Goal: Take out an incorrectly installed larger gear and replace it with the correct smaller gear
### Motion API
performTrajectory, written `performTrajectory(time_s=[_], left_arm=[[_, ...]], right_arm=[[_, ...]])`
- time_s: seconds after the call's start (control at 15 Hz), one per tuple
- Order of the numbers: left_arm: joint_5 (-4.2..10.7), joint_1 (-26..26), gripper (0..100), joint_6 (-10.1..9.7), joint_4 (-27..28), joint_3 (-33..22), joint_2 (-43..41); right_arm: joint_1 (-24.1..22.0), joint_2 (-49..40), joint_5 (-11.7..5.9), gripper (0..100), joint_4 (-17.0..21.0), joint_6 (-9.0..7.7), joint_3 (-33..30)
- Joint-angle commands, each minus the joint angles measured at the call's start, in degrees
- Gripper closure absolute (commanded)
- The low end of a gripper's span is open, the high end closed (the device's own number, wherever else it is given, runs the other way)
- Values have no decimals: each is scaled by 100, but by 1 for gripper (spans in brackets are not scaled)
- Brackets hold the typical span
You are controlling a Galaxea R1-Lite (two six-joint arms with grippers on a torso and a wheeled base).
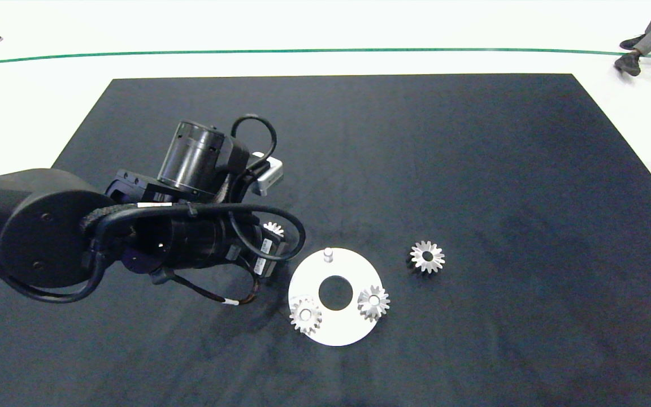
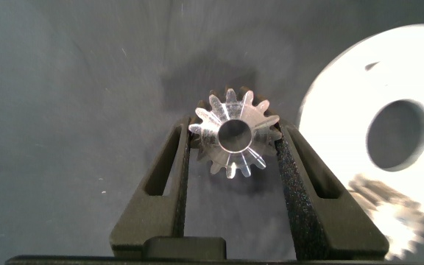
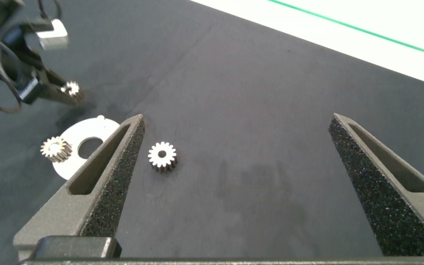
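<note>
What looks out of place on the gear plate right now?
One peg on the white plate stands bare, while two small gears sit on it. The larger gear lies apart on the mat, and the left gripper holds the smaller gear beside the plate.

A black mat is covering the tabletop; a green line is crossing the white floor behind it. Shoes are showing beyond.
</note>
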Motion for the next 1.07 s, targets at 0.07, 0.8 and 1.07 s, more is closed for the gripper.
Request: performTrajectory(time_s=[0.07, 0.8, 1.07], left_arm=[[16, -431, 81, 4, 16, -66, -248], [16, -1082, 81, 92, 315, -918, 534], [16, -1073, 81, 110, 306, -927, 728]], right_arm=[[2, 4, -8, 0, 3, -10, 10], [2, 39, -8, 0, 3, -19, 36], [2, 65, 10, 0, -6, -28, 27]])
